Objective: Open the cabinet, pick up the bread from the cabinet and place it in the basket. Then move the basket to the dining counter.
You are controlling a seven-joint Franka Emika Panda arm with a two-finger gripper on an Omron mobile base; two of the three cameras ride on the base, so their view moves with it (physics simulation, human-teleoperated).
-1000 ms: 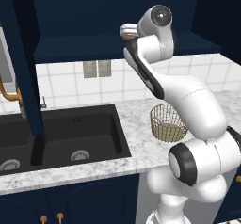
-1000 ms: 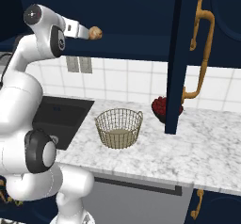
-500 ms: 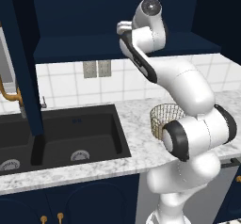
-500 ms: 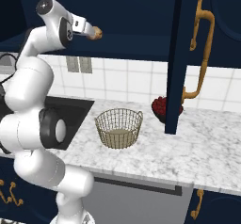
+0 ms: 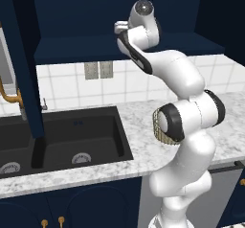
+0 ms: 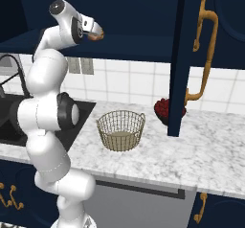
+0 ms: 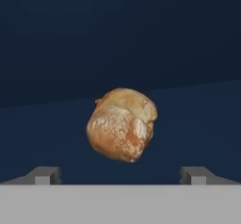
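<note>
My gripper (image 7: pixel 120 176), jaws spread wide and empty, faces the bread (image 7: pixel 122 124) on the cabinet (image 7: pixel 117 39) shelf. The roll's long axis tilts from lower left to upper right in my hand view.

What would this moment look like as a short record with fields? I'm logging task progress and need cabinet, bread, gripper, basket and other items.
cabinet: open; door swung out over the counter
bread: on the cabinet shelf, not yet held
gripper: open, raised to the shelf, bread ahead between the fingertips, apart from them
basket: upright on the marble counter, no bread in it
other: dark red object behind the open door; black sink to the left of the arm
stage: cabinet opened, bread about to be picked
</note>
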